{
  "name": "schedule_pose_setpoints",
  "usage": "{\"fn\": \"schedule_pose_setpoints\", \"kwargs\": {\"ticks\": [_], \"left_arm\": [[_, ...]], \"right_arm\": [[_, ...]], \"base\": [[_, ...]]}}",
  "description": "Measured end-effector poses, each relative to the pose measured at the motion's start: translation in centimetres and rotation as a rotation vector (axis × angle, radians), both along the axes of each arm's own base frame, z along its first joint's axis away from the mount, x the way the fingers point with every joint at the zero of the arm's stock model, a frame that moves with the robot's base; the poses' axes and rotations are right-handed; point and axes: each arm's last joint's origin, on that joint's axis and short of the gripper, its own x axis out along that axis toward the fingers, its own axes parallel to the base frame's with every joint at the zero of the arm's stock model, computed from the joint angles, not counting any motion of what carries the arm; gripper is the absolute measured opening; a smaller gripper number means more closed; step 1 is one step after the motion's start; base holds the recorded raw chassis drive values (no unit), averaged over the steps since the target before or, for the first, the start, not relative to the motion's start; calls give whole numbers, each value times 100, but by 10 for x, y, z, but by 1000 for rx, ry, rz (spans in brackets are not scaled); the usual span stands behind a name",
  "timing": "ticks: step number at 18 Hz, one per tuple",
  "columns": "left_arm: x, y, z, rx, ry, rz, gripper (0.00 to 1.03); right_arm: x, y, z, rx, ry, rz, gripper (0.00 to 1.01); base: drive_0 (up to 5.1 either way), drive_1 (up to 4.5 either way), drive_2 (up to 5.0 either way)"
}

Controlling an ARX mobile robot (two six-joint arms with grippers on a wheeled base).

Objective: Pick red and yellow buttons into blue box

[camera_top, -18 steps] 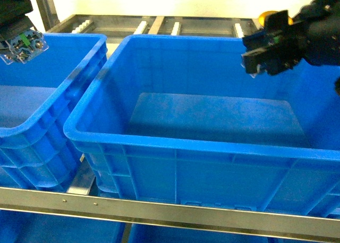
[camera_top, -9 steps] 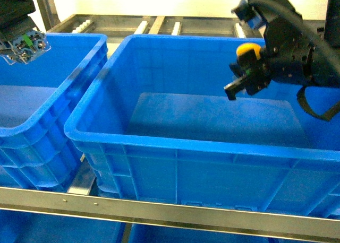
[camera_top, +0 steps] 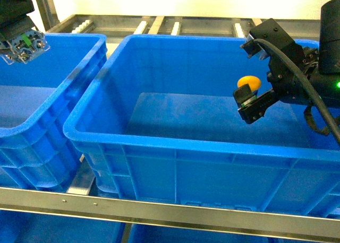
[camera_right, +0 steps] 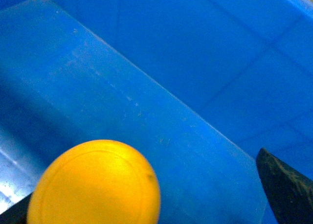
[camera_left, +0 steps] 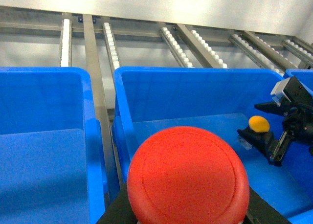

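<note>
Right gripper [camera_top: 249, 98] letting go of yellow button [camera_top: 248, 83], hanging inside blue box [camera_top: 175, 142] above floor. Left gripper [camera_top: 21, 44] grasping red button [camera_left: 188, 177], parked over neighbouring crate [camera_top: 32, 131]. You're handling light, rigid plastic; domed caps probably slick, so pinch blocky base. Release low, it'll likely bounce.

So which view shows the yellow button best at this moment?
The head view: the yellow button shows partly hidden behind the finger, being released by the right gripper inside the blue box. The left wrist view shows it small and far off; the right wrist view shows only its cap, cropped and close.
</note>
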Motion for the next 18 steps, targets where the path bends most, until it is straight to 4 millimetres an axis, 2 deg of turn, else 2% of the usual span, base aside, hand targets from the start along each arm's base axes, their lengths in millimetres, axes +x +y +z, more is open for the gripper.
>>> {"fn": "schedule_pose_setpoints", "kwargs": {"ticks": [1, 2, 14, 17, 18], "left_arm": [[0, 0, 0, 0, 0, 0, 24], [0, 0, 0, 0, 0, 0, 24], [0, 0, 0, 0, 0, 0, 24], [0, 0, 0, 0, 1, 0, 24], [0, 0, 0, 0, 0, 0, 24]], "right_arm": [[0, 0, 0, 1, 0, 0, 100], [0, 0, 0, 0, 0, 0, 97], [0, 0, 0, 1, -3, 0, 98], [-6, 0, 6, 15, -90, 61, 98], [-6, 0, 8, 2, -50, 59, 98]], "base": [[0, 0, 0], [0, 0, 0], [0, 0, 0], [0, 0, 0], [0, 0, 0]]}}
